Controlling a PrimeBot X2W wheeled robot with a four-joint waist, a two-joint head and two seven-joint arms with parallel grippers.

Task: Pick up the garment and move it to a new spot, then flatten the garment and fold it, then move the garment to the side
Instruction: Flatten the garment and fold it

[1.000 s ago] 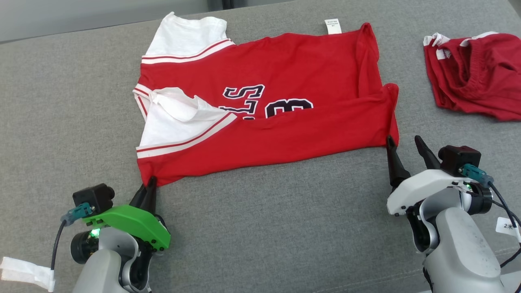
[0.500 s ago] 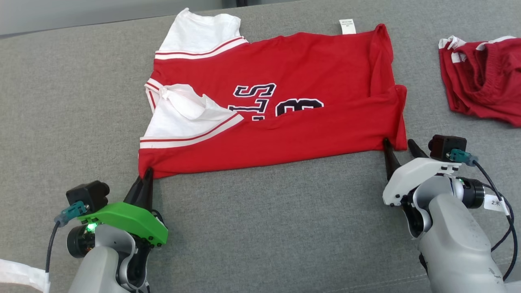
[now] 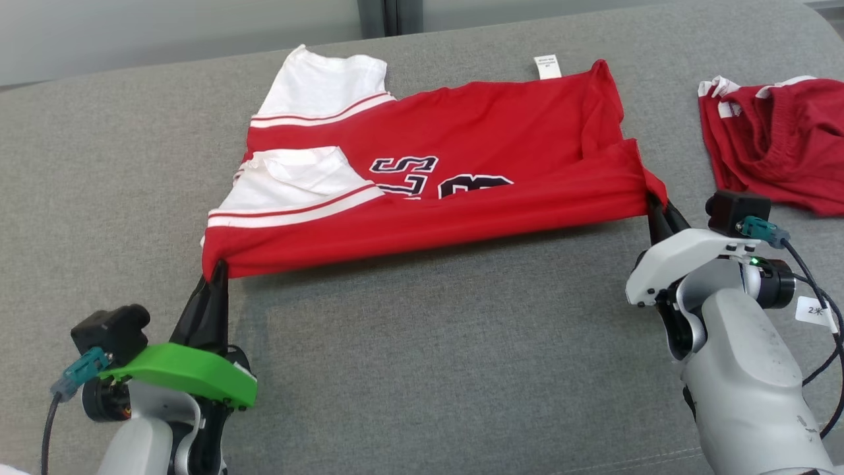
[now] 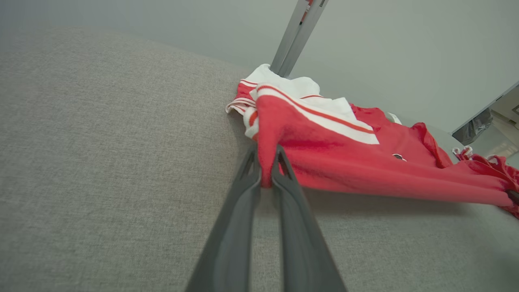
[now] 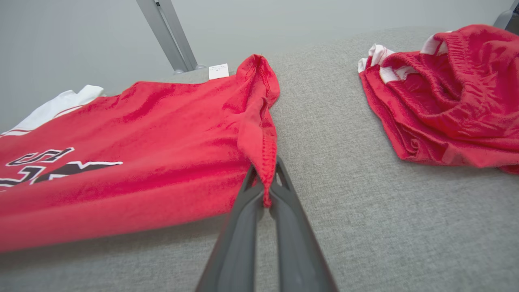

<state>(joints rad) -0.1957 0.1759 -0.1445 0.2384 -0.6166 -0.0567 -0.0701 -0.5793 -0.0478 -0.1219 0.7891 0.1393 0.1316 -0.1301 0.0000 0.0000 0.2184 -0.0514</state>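
jersey [image 3: 501, 125] | long axis left-right | white sleeves [image 3: 323, 82] left, hem [image 3: 610, 109] right

Left gripper [image 3: 219, 270]: fingers pressed together, pinching the near left corner of the red jersey [image 3: 461, 125], tips pointing up and away.
Left wrist [image 3: 178, 369]: green-shelled, low at the lower left.
Right gripper [image 3: 658, 204]: fingers closed on the jersey's near right corner, tips apparently buried in the fold.
Right wrist [image 3: 692, 254]: white-shelled, held higher.
Right forearm [image 3: 745, 382]: pale grey, rising from the lower right.
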